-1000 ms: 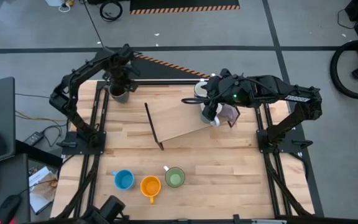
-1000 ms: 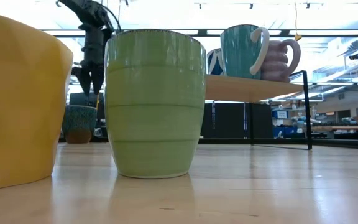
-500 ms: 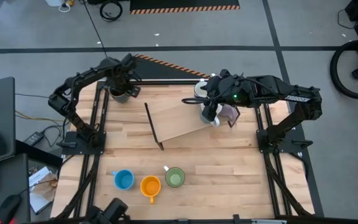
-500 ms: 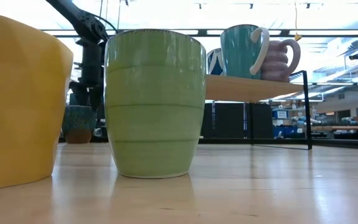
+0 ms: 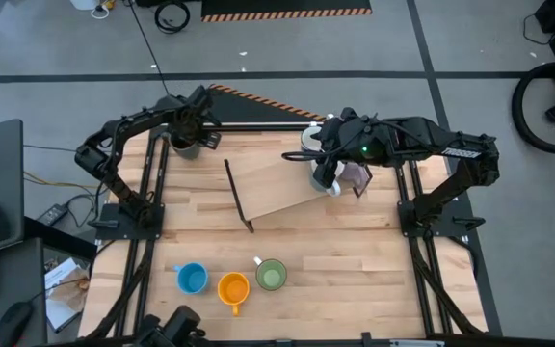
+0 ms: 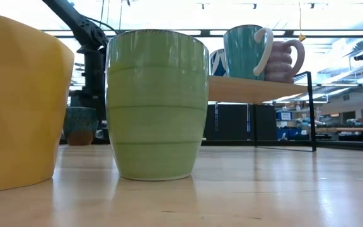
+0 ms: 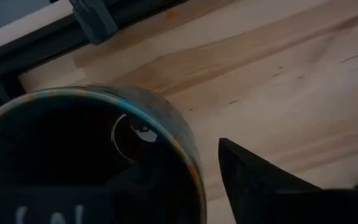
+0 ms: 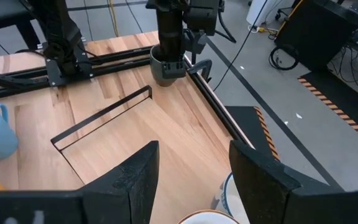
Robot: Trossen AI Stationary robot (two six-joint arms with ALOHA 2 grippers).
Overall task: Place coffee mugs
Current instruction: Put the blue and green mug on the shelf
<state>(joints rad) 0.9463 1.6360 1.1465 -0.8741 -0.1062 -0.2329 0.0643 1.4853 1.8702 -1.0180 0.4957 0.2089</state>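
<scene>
A dark blue-green mug (image 5: 183,146) stands near the table's far-left corner, also in the low view (image 6: 80,126). My left gripper (image 7: 179,168) is open and lowered over it. One finger is inside the mug and the other finger (image 7: 260,186) is outside its wall (image 7: 173,134), with a gap showing. Blue (image 5: 192,279), orange (image 5: 233,287) and green (image 5: 271,276) mugs stand near the near edge. My right gripper (image 8: 194,155) hangs open over the mugs on the raised wooden shelf (image 5: 282,183), above a white mug's rim (image 8: 229,202).
A teal mug (image 6: 244,50), a lilac mug (image 6: 287,60) and a patterned one (image 6: 218,63) stand on the shelf's right part. Black frame rails (image 5: 152,193) run along both table sides. Bare wood lies between the shelf and the near row of mugs.
My left gripper has come down from above the dark blue-green mug until its fingers stand at the mug's rim, shifting slightly toward the table's right. The mug has stayed put. The right arm has kept still.
</scene>
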